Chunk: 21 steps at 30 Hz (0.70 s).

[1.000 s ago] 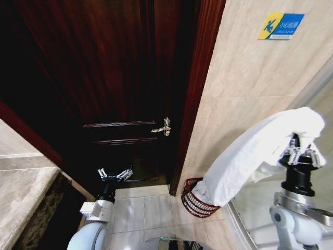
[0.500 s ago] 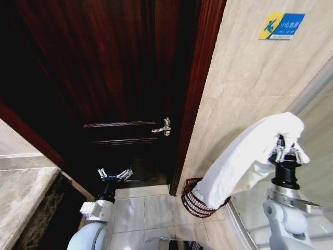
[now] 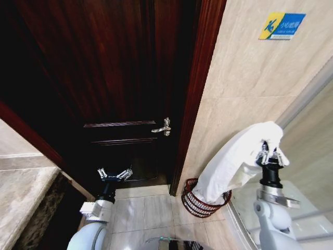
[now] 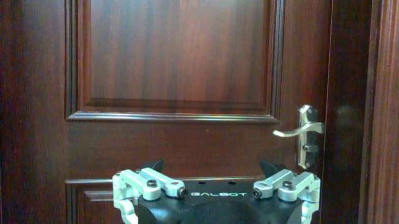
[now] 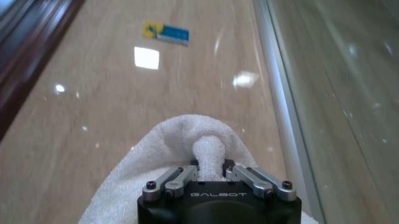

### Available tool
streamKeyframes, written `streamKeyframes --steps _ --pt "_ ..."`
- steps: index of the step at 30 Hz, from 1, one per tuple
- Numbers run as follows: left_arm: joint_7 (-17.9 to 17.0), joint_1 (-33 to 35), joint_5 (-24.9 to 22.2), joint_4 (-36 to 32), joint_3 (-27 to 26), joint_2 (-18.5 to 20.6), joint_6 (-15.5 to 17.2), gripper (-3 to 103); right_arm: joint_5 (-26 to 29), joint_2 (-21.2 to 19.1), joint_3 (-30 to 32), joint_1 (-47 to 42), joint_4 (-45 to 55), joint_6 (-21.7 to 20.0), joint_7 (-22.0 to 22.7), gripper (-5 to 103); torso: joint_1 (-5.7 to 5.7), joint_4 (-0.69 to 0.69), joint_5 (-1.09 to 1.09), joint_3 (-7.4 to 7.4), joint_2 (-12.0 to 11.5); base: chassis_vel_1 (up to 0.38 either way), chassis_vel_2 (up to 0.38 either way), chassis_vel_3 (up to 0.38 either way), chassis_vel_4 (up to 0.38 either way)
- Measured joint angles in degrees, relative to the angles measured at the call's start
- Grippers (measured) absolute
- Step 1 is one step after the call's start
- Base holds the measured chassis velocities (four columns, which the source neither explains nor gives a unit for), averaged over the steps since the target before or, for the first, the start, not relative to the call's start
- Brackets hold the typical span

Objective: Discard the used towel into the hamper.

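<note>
**Towel draped over raised right claw, low end in hamper**

Dark wood door fills most of the head view, w/ metal lever handle near its right edge; door frame runs down beside it. Beige tiled wall to the right, carrying a blue-yellow sticker. Glass panel w/ metal edge strip on the far right, just beside the right arm. Marble ledge at lower left. Pale tiled floor below, open strip btwn the two arms.

White towel hangs in a long slant from the right claw down-left; its lower end sits inside the hamper. Hamper stands on the floor at the wall foot, just beside the door frame; rim visible both sides of the towel.

Right claw held high, fingers pinching a fold of towel, seen close in the right wrist view. Left claw parked low in front of the door, fingers spread, nothing btwn them; well apart from hamper.
</note>
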Motion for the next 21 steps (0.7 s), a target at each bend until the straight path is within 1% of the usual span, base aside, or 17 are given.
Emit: streamKeyframes --steps 10,12,21 --pt "0.0 0.0 0.0 0.0 0.0 0.0 0.0 100 -1.0 0.9 -1.0 1.3 -8.2 3.1 -1.3 14 0.00 0.00 0.00 0.00 0.0 0.000 0.000 0.000 0.000" --pt "0.0 0.0 0.0 0.0 0.0 0.0 0.0 100 -1.5 1.2 -1.2 1.8 -10.9 4.3 -1.7 14 0.00 0.00 0.00 0.00 0.0 0.000 0.000 0.000 0.000" --pt "0.0 0.0 0.0 0.0 0.0 0.0 0.0 100 -2.2 1.2 -1.7 3.4 -18.4 6.9 -2.6 14 0.00 0.00 0.00 0.00 0.0 0.000 0.000 0.000 0.000"
